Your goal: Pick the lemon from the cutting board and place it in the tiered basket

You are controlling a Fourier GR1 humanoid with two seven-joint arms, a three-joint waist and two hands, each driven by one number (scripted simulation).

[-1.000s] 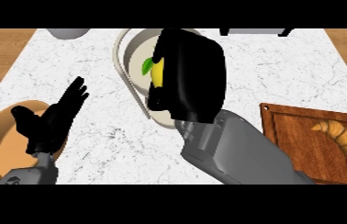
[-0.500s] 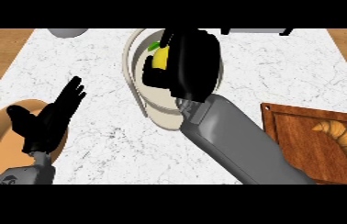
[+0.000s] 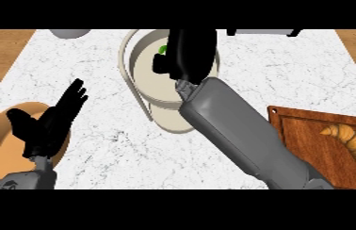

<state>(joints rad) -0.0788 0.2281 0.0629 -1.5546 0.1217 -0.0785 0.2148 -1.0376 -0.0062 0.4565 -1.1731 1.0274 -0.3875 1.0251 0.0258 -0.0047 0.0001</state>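
Observation:
My right hand (image 3: pixel 189 54) hangs over the upper tier of the cream tiered basket (image 3: pixel 136 45), fingers curled downward. Of the lemon only a small green patch (image 3: pixel 163 49) shows beside the thumb; the hand covers the rest. The grey right forearm runs from the lower right across the basket's lower tier (image 3: pixel 167 123). The wooden cutting board (image 3: pixel 299 135) lies at the right edge, nearer to me than the hand. My left hand (image 3: pixel 49 123) rests open at the lower left, fingers up.
A croissant (image 3: pixel 342 132) lies on the cutting board. A tan round dish (image 3: pixel 8 139) sits under the left hand at the left edge. A grey object (image 3: pixel 69 33) and a dark one (image 3: pixel 264 32) stand along the counter's far edge.
The right hand has moved farther back over the basket's upper tier with the lemon; the yellow part seen before is now hidden. The left hand has stayed put.

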